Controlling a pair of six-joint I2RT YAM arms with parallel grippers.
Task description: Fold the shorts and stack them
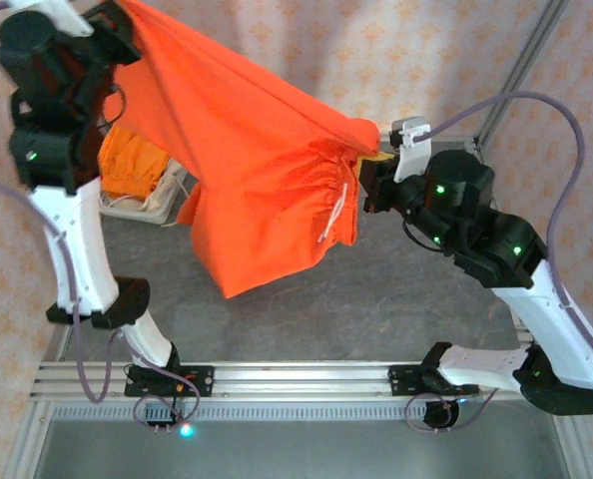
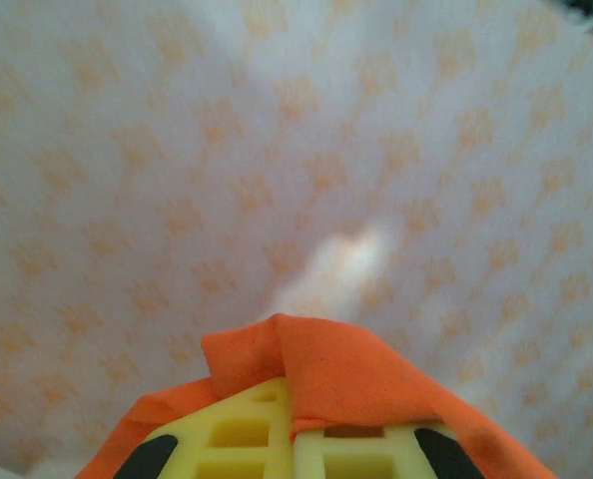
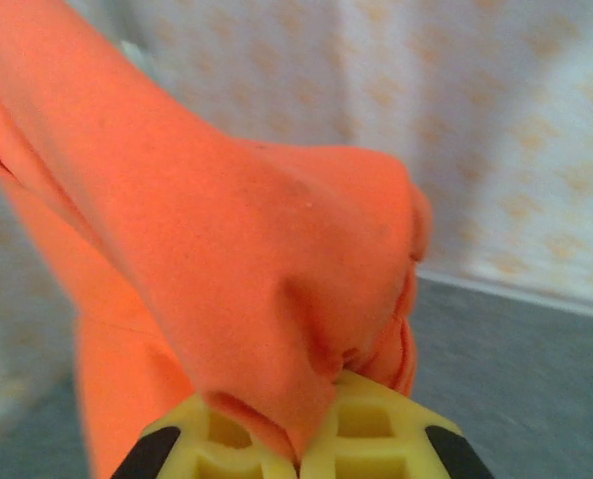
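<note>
Top external view, and we've got a pair of orange shorts [image 1: 267,170] strung up in the air, stretched from eleven o'clock down to about two o'clock. The left arm [image 1: 52,90] holds the high end, the right arm [image 1: 456,210] the lower one. The cloth sags between them, and the gathered waistband with its white drawstring [image 1: 334,215] hangs near the right arm, above the grey counter [image 1: 376,309]. Over at nine o'clock a second orange pair [image 1: 135,165] sits bundled in the white basket [image 1: 162,205]. On the left wrist view, the left fingers [image 2: 282,444] are pressed together, with an edge of the orange cloth pinched between them and draped over their tips. Right wrist view, same story: the right fingers [image 3: 401,429] are clamped together on a bunched fold of the shorts, fabric billowing up towards eleven o'clock.
</note>
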